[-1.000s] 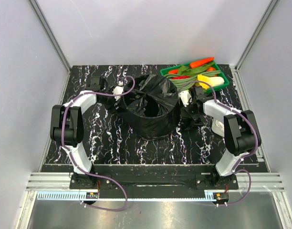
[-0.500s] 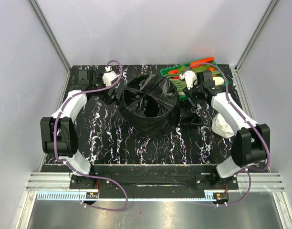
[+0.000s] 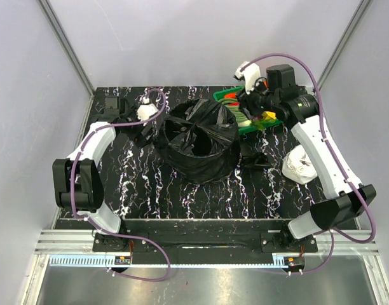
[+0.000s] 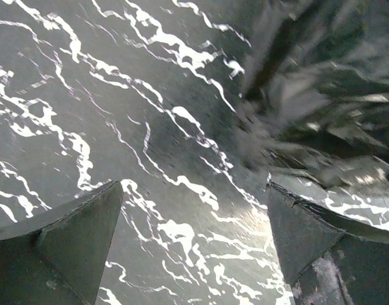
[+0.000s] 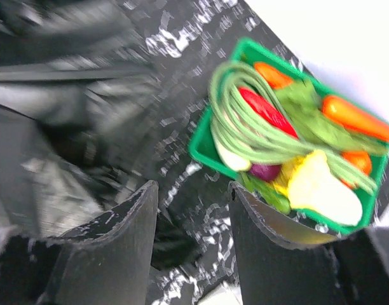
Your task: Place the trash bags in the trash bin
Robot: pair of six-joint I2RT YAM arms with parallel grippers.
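A glossy black trash bag [image 3: 201,130] is draped over the trash bin and covers it, so no teal shows; the bag's mouth sags open at the middle. A second crumpled black bag [image 3: 255,159] lies on the table right of it. My left gripper [image 3: 147,127] is low beside the draped bag's left side, open and empty [image 4: 194,210], with the bag [image 4: 321,82] just beyond its right finger [image 4: 309,235]. My right gripper [image 3: 244,107] is raised over the tray's near-left corner, open and empty [image 5: 193,210]. The bag [image 5: 54,95] shows blurred at the left of the right wrist view.
A shallow green tray [image 3: 295,113] of vegetables stands at the back right, partly hidden by the right arm; it also shows in the right wrist view [image 5: 201,149]. A white wrinkly wad [image 3: 300,163] lies at the right edge. Grey walls close in the black marbled table [image 3: 137,184].
The right arm has lifted from the table beside the bin and swung up and back over the vegetable tray. The left gripper shifted back along the bag's left side and stays low.
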